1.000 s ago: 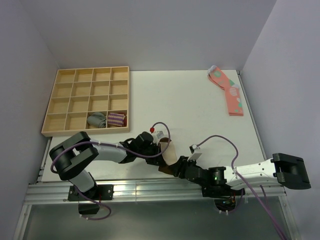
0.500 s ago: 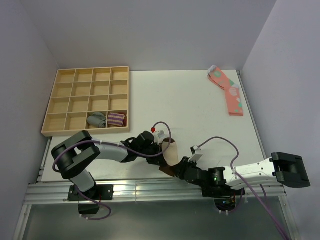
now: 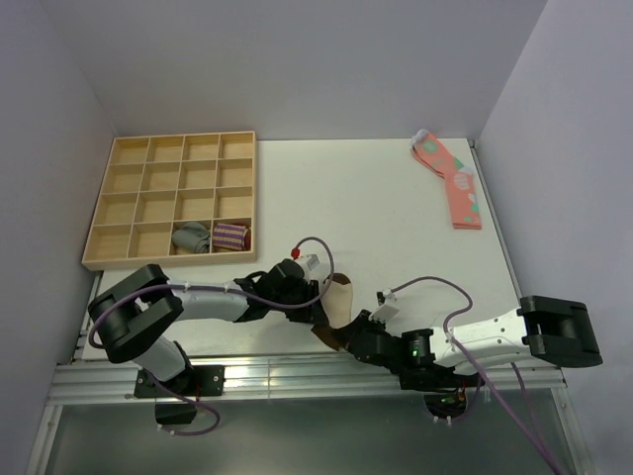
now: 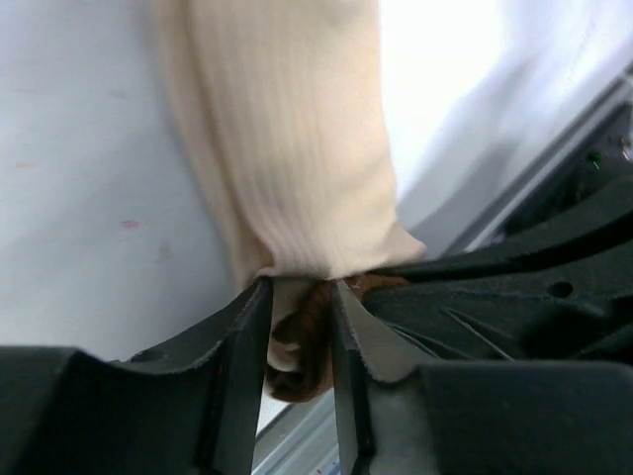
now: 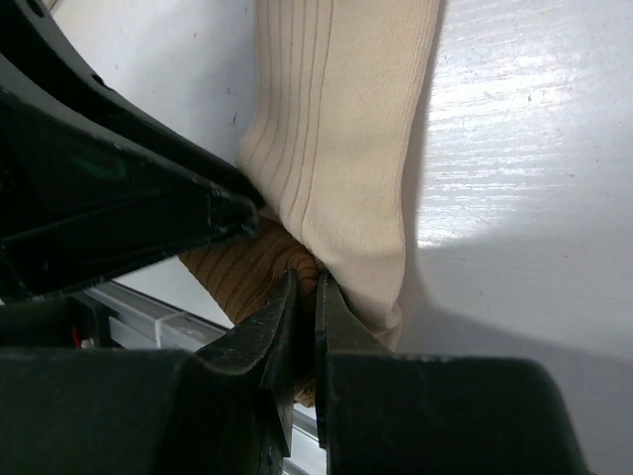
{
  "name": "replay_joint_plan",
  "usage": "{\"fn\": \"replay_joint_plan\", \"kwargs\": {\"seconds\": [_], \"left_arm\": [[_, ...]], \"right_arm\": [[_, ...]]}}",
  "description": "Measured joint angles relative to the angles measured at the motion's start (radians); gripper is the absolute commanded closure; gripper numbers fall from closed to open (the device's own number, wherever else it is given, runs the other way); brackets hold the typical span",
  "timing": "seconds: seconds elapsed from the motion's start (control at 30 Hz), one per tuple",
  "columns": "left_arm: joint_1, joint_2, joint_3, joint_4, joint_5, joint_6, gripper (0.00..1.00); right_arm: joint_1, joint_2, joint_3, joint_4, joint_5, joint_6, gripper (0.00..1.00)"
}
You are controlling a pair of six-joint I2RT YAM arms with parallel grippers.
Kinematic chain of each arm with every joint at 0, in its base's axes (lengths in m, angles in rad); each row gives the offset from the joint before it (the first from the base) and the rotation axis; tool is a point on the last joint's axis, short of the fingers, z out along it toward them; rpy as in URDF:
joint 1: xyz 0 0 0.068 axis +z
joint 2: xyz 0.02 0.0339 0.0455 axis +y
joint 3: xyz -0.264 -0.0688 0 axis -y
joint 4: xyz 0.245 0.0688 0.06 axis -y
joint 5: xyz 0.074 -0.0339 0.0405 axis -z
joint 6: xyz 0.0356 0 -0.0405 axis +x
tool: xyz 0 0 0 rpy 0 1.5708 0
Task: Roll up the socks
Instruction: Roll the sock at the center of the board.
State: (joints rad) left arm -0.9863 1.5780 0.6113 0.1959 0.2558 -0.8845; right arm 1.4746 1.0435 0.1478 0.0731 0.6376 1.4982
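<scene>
The socks lie near the table's front edge, a cream-tan ribbed body with a dark brown end. My left gripper comes at them from the left. Its jaws stand a little apart, open, with bunched cream and brown fabric loose between them. My right gripper reaches in from the right. It is shut, pinching the brown fold where it meets the cream fabric. The two grippers sit close together at the socks' near end.
A wooden compartment tray stands at the back left, holding a grey rolled sock and a purple-striped one. Pink spotted socks lie at the back right. The metal rail of the table's front edge runs just in front of the grippers.
My right gripper has closed from half open onto the socks' brown end. My left gripper's jaws have parted from shut. Both arms shifted slightly left.
</scene>
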Motion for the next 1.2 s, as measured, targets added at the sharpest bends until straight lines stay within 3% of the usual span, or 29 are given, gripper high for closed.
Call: {"fn": "replay_joint_plan", "kwargs": {"seconds": [0.33,0.87,0.93,1.1,1.2], "left_arm": [[0.085,-0.053,0.030,-0.118,-0.192,0.049,0.60],[0.101,0.097,0.129,0.005,-0.117,0.172,0.59],[0.101,0.113,0.144,0.006,-0.118,0.177,0.65],[0.102,0.156,0.176,0.008,-0.126,0.191,1.00],[0.101,0.157,0.180,0.003,-0.129,0.192,1.00]], "right_arm": [[0.000,-0.038,-0.025,0.010,-0.037,0.031,0.98],[-0.003,-0.027,-0.014,0.014,-0.061,0.016,0.97],[-0.003,-0.030,-0.016,0.014,-0.064,0.011,0.97],[-0.007,-0.030,-0.016,0.014,-0.068,0.001,0.96],[-0.017,-0.031,-0.014,0.014,-0.079,-0.013,0.96]]}}
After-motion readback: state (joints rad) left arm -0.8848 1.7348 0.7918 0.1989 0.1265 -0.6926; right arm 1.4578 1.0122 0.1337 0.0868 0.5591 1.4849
